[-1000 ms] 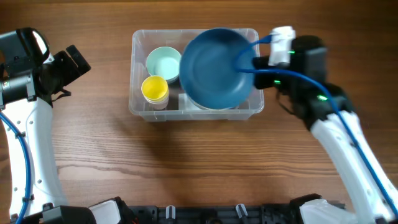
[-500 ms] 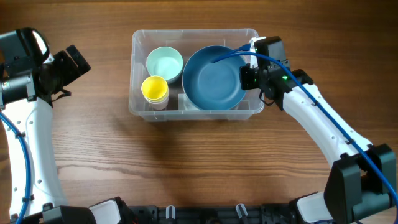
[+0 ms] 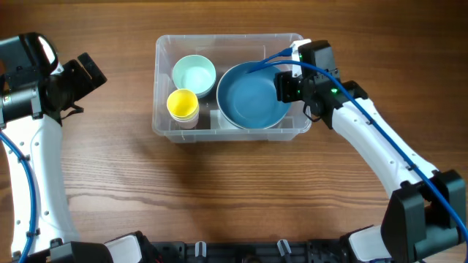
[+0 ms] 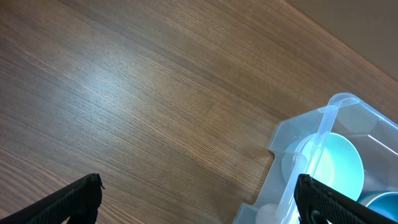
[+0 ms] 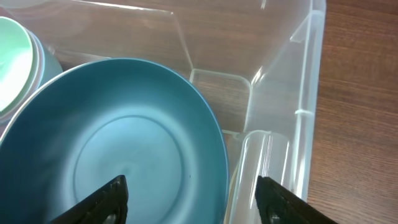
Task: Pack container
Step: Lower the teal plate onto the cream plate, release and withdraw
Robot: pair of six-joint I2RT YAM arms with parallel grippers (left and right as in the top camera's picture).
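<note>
Right wrist: my R gripper [image 5: 194,199] is spread, pinching nothing; rim of blue bowl [image 5: 124,155] sits in the gap.
Blue bowl: lies inside right half of container [image 5: 292,74], near its corner.
Container: clear bin on wood table [image 3: 219,190], far-centre, btwn my two arms.
Also inside: yellow cup [image 3: 182,104] on left, mint bowl [image 3: 193,74] just behind it.
Left wrist: my L gripper [image 4: 199,199] is spread wide, empty, over bare wood, well apart from container's left end.

One container [image 3: 227,44], one blue plate [image 3: 252,97], one mint bowl [image 3: 193,74], one yellow cup [image 3: 182,104].
</note>
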